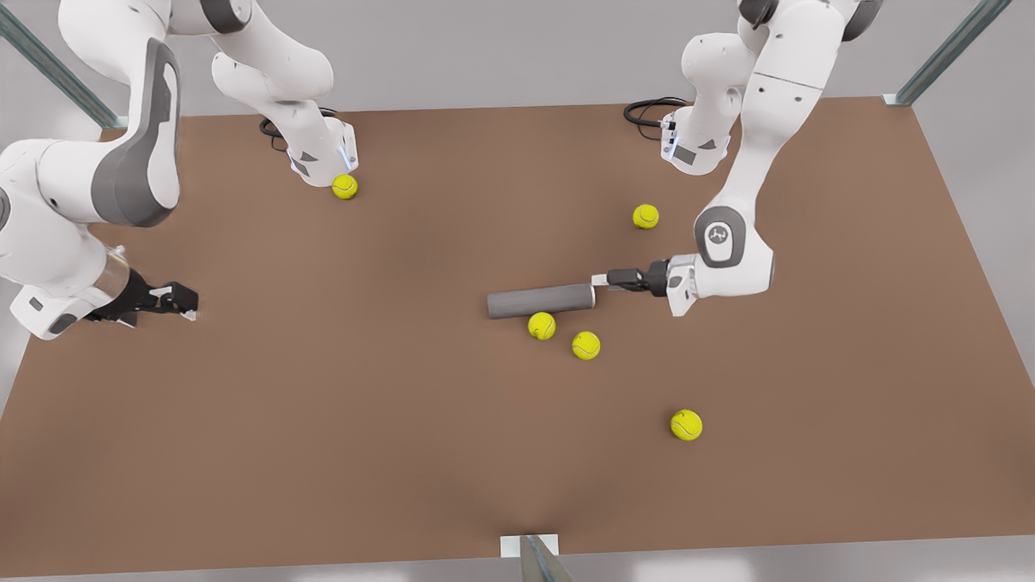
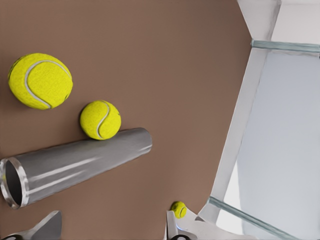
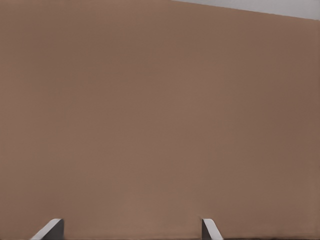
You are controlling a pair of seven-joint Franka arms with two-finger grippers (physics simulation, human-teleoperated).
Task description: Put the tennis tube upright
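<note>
**Tube flat on the table, left claw at its rimmed end**

Nearest you in the front view: one loose ball (image 1: 686,424) on the table (image 1: 323,453), well apart from the rest. No concern.

Next back, two balls. One (image 1: 542,326) touches the long side of the tennis tube (image 1: 540,301); the other (image 1: 585,345) sits just beside it. In the left wrist view the touching ball (image 2: 100,119) rests against the tube wall (image 2: 75,165).

The tube lies on its side near mid-table, lighter rim pointing to the front view's right. Not yet upright.

Your left claw (image 1: 600,280) hangs at that rimmed end, reaching in level with the table. Fingers are spread apart, both fingertips (image 2: 47,227) showing in its wrist view with the open mouth of the tube just off one. Nothing held.

Your right claw (image 1: 182,301) waits at the front view's left, well apart from everything, released and empty; its fingertips (image 3: 50,229) frame bare table.

Judgement for the step in hand: take the wall at the rimmed end, one finger inside the mouth and one outside, and seat it deep before closing. Tip it about the far end so that end stays planted. Expect the touching ball to roll when the tube moves; swing away from it.

Farther back: a ball (image 1: 645,216) by the left arm, another (image 1: 344,187) at the right arm's base.
</note>
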